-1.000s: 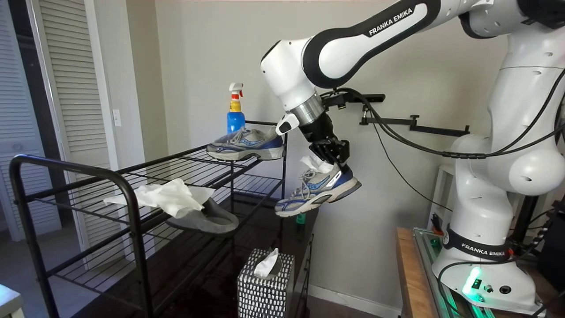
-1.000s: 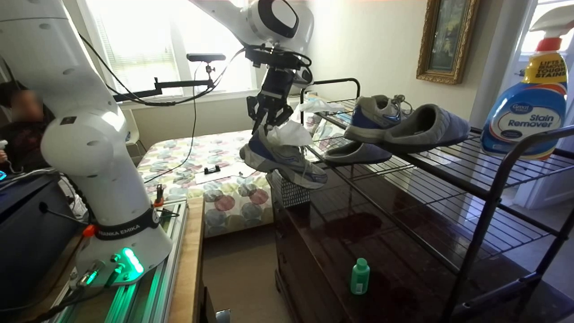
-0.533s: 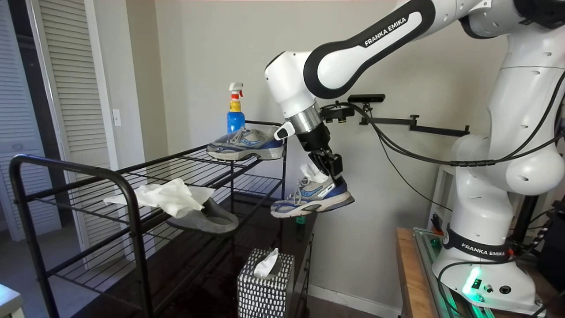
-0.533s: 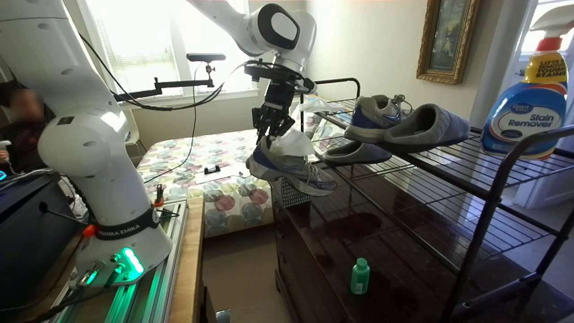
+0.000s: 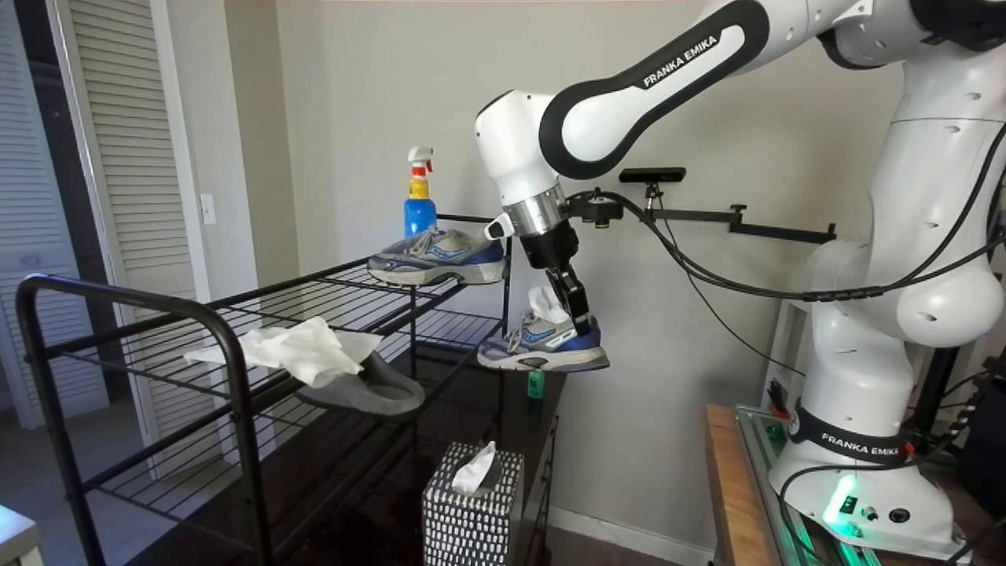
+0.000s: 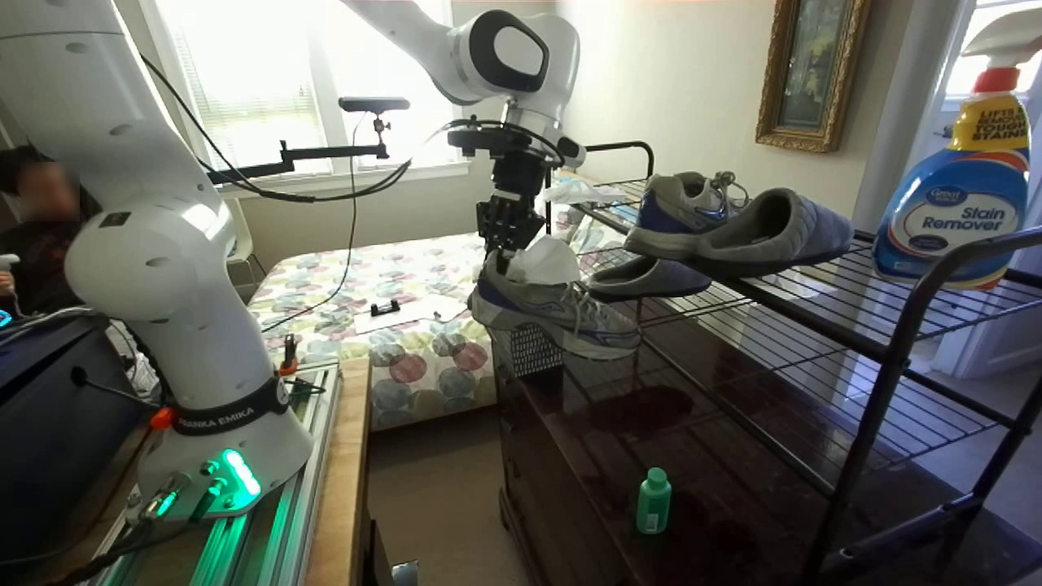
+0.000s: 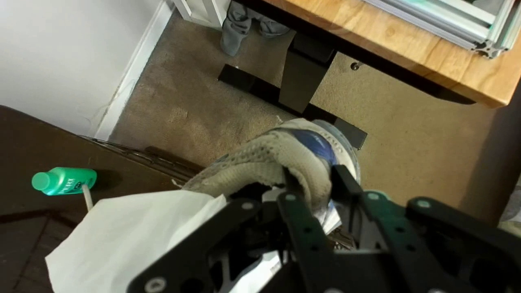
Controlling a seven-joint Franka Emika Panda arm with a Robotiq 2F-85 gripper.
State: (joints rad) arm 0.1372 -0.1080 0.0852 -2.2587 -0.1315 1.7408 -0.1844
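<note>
We see the jaws pinching the heel collar of a gray-and-blue sneaker, which hangs in the air near a black wire rack. White tissue pokes from the sneaker's opening. On the rack we spot a similar sneaker, and on the dark dresser a green bottle stands upright.

A green bottle stands upright on the dark dresser; the patterned tissue box stands at the dresser's end nearest the bed. Higher than the dresser, a blue spray bottle stands, and a gold-framed picture hangs on the wall.
</note>
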